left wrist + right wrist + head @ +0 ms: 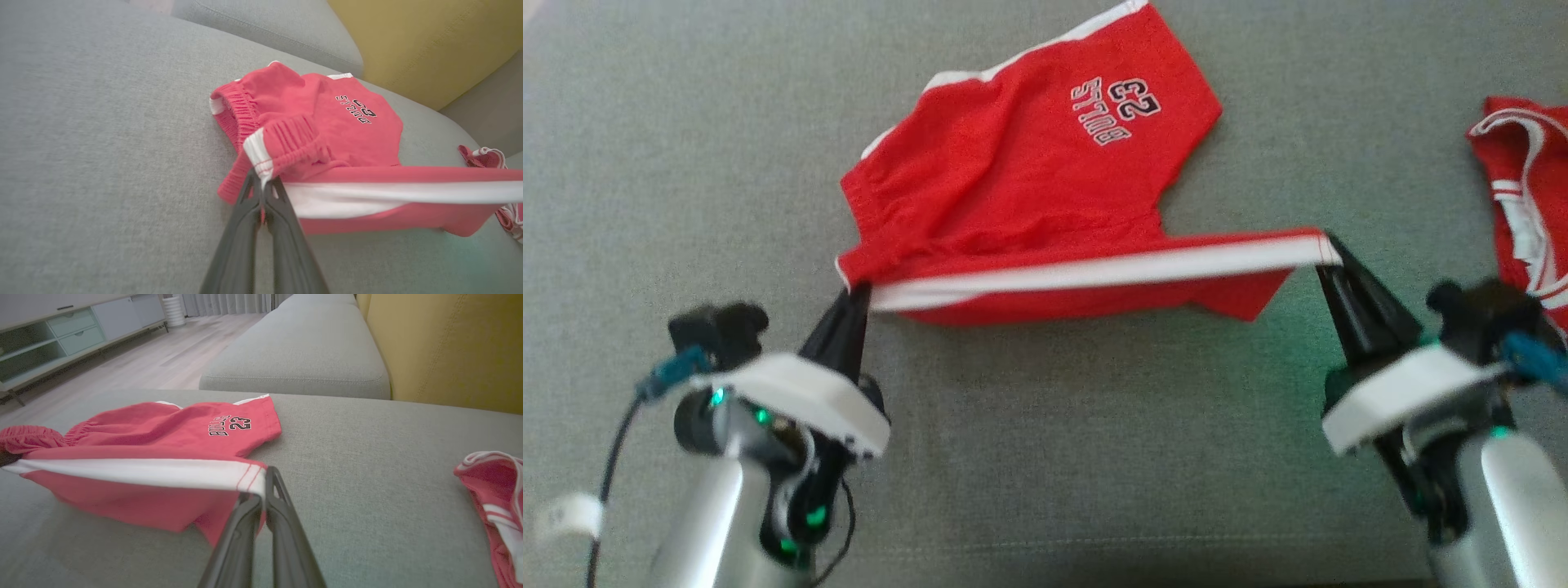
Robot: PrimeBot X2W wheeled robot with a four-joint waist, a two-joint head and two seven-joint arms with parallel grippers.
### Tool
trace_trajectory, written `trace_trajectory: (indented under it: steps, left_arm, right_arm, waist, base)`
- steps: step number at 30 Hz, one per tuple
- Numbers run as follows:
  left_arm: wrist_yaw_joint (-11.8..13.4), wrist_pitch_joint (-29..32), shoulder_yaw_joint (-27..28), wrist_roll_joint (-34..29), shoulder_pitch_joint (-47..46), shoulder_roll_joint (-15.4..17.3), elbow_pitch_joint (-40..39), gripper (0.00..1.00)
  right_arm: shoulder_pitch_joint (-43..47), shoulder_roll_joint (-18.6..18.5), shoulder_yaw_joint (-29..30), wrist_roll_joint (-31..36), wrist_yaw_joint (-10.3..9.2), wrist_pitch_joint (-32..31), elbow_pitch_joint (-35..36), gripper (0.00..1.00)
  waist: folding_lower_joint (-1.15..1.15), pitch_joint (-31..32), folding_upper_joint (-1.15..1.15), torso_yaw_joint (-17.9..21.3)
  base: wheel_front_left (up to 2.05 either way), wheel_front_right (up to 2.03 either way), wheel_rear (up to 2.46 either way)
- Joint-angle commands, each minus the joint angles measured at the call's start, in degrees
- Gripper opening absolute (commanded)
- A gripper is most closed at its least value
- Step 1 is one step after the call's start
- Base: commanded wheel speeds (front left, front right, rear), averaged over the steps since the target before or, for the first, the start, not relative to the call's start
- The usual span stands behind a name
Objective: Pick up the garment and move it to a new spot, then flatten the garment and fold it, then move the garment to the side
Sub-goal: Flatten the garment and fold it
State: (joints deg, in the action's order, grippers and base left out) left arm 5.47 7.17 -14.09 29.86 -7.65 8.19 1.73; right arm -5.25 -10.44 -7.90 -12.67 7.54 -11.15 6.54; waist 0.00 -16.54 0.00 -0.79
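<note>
While left gripper [857,294] and right gripper [1331,244] jaws clamp the shorts [1029,163], white stripe [1094,273] spans mid-frame.
Right edge: second garment [1523,196].

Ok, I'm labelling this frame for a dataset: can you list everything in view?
sofa seat: one, grey, under both garments
shorts: one, red with white side stripes and black lettering, on the seat, near edge lifted
second garment: one, red with white trim, on the seat at the robot's right
back cushion: one, yellow, behind the seat
floor: one, light wood, beyond the sofa
cabinet: one, pale, across the floor
left gripper: one, dark jaws shut on the shorts' waistband corner
right gripper: one, dark jaws shut on the shorts' hem corner
</note>
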Motion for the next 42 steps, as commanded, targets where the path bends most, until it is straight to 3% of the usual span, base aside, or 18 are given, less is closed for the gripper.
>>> trace_trajectory:
  steps: [1,16,28,29,30,31,32,34,35,36,37,42]
  left_arm:
    - [-0.2,0.3,3.0,0.6,-3.2,0.5,-0.8,0.00]
    - [-2.4,-0.7,4.7,4.8,-24.0,-2.4,14.0,0.00]
    - [-3.3,-5.6,2.3,9.0,-33.3,-5.0,26.5,0.00]
    - [-3.5,-5.9,1.6,9.4,-33.9,-5.1,27.4,0.11]
    - [-3.6,-6.4,0.9,9.7,-34.3,-5.2,28.2,0.37]
    - [-4.0,-6.8,0.2,10.2,-34.8,-5.2,28.7,0.90]
    - [-4.4,-7.1,-0.4,10.9,-35.1,-5.2,29.3,1.00]
    - [-4.7,-8.6,-2.2,11.3,-35.7,-5.3,30.1,1.00]
    - [-4.9,-9.1,-3.1,11.7,-35.7,-5.3,30.5,1.00]
    - [-4.9,-9.7,-4.0,11.7,-35.8,-5.3,30.8,1.00]
    - [-4.7,-10.8,-4.7,11.1,-35.8,-5.3,31.1,1.00]
    - [-3.4,-15.4,-6.8,7.9,-34.7,-5.0,30.7,1.00]
  right_arm:
    - [-3.2,-1.5,-1.3,-0.6,-0.05,-0.3,0.9,0.00]
    - [-33.9,-4.4,-9.5,-6.3,-0.05,2.9,-24.5,0.00]
    - [-49.3,-5.3,-16.2,-10.6,-0.05,7.0,-44.7,0.00]
    - [-50.2,-5.3,-16.7,-10.8,-0.05,7.6,-46.1,0.00]
    - [-51.0,-5.3,-17.3,-10.9,-0.05,8.1,-47.4,0.00]
    - [-51.7,-5.3,-17.8,-11.0,-0.05,8.7,-48.7,0.00]
    - [-52.4,-5.2,-18.1,-11.2,-0.05,9.4,-49.9,0.00]
    - [-53.5,-5.0,-18.7,-11.6,-0.05,11.5,-51.9,0.00]
    - [-53.8,-4.8,-18.9,-11.9,-0.05,12.6,-52.8,0.18]
    - [-54.2,-4.7,-19.2,-12.2,-0.05,13.9,-53.5,0.63]
    - [-54.5,-4.7,-19.4,-12.2,-0.05,15.4,-54.2,1.00]
    - [-54.7,-4.5,-20.2,-12.5,-0.05,20.2,-57.1,1.00]
  waist:
    - [0.00,-1.6,0.00,-0.3]
    - [0.00,-8.4,0.00,-3.8]
    - [0.00,-10.7,0.00,-8.2]
    - [0.00,-10.9,0.00,-8.5]
    - [0.00,-11.0,0.00,-8.8]
    - [0.00,-11.2,0.00,-9.1]
    - [0.00,-11.2,0.00,-9.3]
    - [0.00,-11.2,0.00,-9.6]
    - [0.00,-11.2,0.00,-9.7]
    - [0.00,-11.2,0.00,-9.8]
    - [0.00,-11.1,0.00,-9.9]
    - [0.00,-10.6,0.00,-9.9]
  base:
    - [0.00,0.00,0.00]
    - [0.00,0.00,0.00]
    - [0.00,0.00,0.00]
    - [0.00,0.00,0.00]
    - [0.00,0.00,0.00]
    - [0.00,0.00,0.00]
    - [0.00,0.00,0.00]
    - [0.00,0.00,0.00]
    - [0.00,0.00,0.00]
    - [0.00,0.00,0.00]
    - [0.00,0.00,0.00]
    - [0.00,0.00,0.00]
